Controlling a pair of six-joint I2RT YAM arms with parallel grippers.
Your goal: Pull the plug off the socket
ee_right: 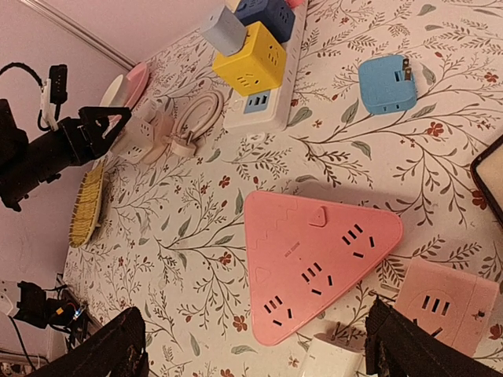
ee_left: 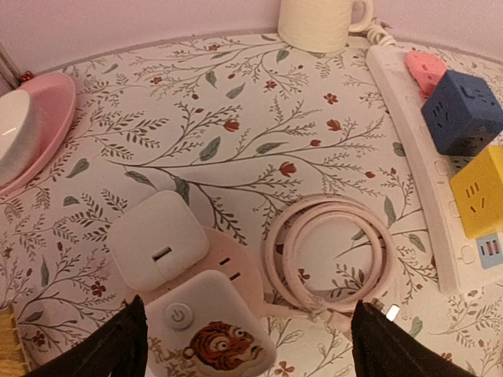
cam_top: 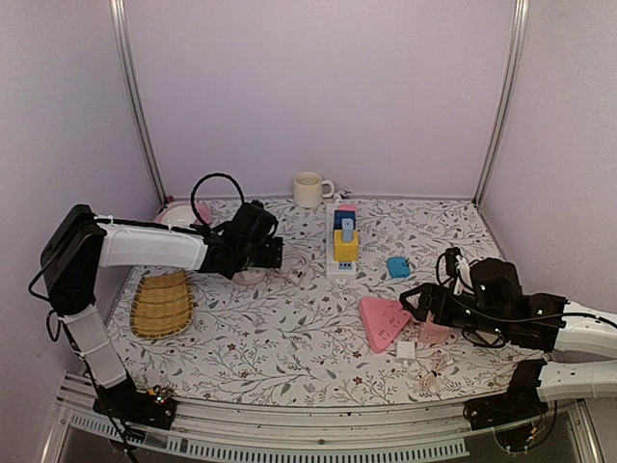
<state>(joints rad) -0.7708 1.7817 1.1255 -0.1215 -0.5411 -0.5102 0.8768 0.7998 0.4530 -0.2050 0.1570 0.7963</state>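
Approach to white plug in pink socket, eleven o'clock of spread left tool; likely next: straddle, pinch, pull.

Left wrist view: mug is cut off at the top edge. Pink plate and white bowl are cropped at the left, and the power strip runs out on the right. The near end of the tiger-print socket is lost at the bottom edge.

Top view: left gripper hides most of that socket.

Right wrist view: white adapter is cropped below. The dark object at the right edge cannot be identified.
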